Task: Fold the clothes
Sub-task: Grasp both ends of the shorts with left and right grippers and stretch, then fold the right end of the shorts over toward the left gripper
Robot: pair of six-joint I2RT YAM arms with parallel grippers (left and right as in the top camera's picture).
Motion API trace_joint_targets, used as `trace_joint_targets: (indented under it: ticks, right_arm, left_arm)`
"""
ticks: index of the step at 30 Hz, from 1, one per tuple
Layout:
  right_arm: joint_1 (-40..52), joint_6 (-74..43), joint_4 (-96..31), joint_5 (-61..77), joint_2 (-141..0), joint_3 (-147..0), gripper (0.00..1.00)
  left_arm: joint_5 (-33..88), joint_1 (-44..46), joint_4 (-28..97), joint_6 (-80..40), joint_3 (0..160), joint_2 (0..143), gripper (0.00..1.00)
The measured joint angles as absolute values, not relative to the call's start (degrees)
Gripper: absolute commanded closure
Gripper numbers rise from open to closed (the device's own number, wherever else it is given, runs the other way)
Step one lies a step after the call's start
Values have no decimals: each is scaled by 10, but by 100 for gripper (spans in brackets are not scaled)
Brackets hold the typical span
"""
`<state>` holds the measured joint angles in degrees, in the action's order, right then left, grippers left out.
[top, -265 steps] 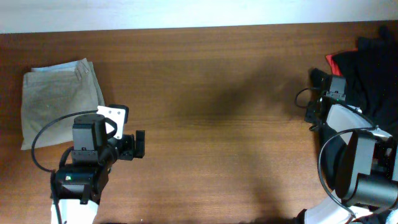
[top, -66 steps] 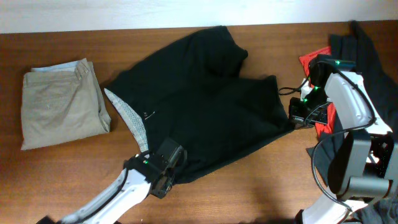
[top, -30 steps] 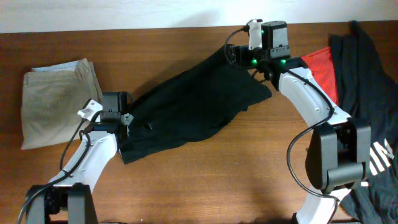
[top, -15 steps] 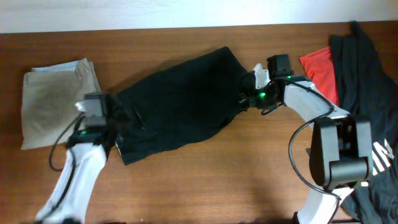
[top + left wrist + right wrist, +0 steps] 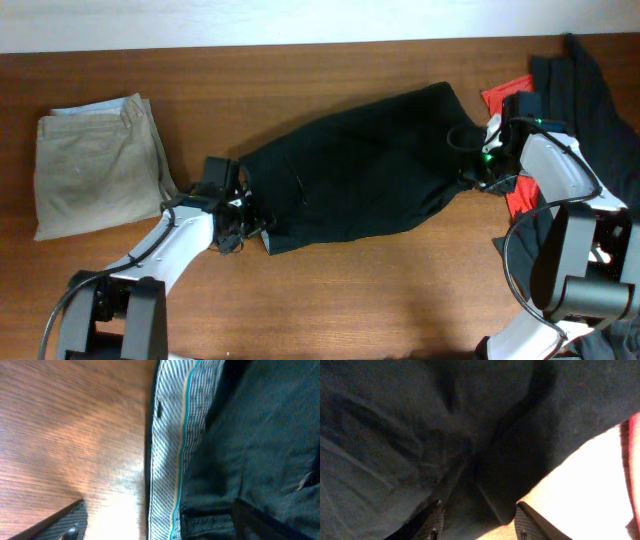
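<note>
The black trousers (image 5: 350,165) lie stretched in a slanting band across the table, from lower left to upper right. My left gripper (image 5: 243,222) is at their lower-left waistband end. In the left wrist view it (image 5: 167,522) is open wide, its fingers on either side of the pale striped lining (image 5: 172,435) and the black cloth (image 5: 255,435). My right gripper (image 5: 472,170) is at the right end. In the right wrist view it (image 5: 480,520) is half open over a bunched fold of the black cloth (image 5: 420,420), with creases running into the jaws.
Folded beige trousers (image 5: 95,165) lie at the far left. A red garment (image 5: 508,97) and a heap of black clothes (image 5: 590,110) lie at the right edge, close to the right arm. Bare wooden table (image 5: 380,290) runs along the front.
The left gripper has moved to the right and the right gripper to the left, and the black trousers now lie stretched across the table. The left gripper came down to the lower-left end.
</note>
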<state>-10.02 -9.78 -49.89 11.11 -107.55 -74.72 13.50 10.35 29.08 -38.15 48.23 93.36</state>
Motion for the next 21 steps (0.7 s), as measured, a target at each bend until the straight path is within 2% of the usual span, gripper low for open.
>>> trace_joint_targets:
  ticks: [4, 7, 8, 9, 10, 11, 12, 14, 16, 18, 20, 21]
  right_arm:
    - [-100, -88, -514, 105, -996, -747, 45]
    - [-100, -84, -521, 105, -962, -747, 45]
    - [-100, -83, -524, 105, -962, -747, 45]
    - [-100, -83, -525, 104, -962, -747, 46]
    - [-100, -83, -525, 104, -962, -747, 49]
    - [-100, -82, -525, 103, -962, -747, 53]
    - [-100, -76, -525, 103, -962, -747, 67]
    - [-100, -58, -525, 104, -962, -747, 95]
    - [-100, -17, -522, 136, -962, -747, 96]
    - [-89, 33, -522, 203, -962, -747, 96]
    - [-24, 74, -521, 242, -963, -747, 96]
    - [-2, 82, -518, 250, -963, -747, 96]
  left_arm:
    - [180, 74, 205, -401, 481, 921, 2]
    - [183, 74, 188, -427, 480, 934, 3]
    - [187, 77, 187, -445, 481, 957, 8]
    - [202, 83, 163, -455, 490, 972, 23]
    - [213, 93, 152, -464, 493, 983, 47]
    - [229, 112, 138, -470, 497, 998, 93]
    - [232, 127, 124, -477, 496, 1007, 100]
    - [256, 133, 91, -481, 487, 1022, 99]
    - [293, 103, 118, -467, 486, 1018, 100]
    - [312, 61, 232, -414, 481, 953, 99]
    - [318, 1, 327, -345, 493, 824, 99]
    - [318, -2, 328, -333, 495, 817, 100]
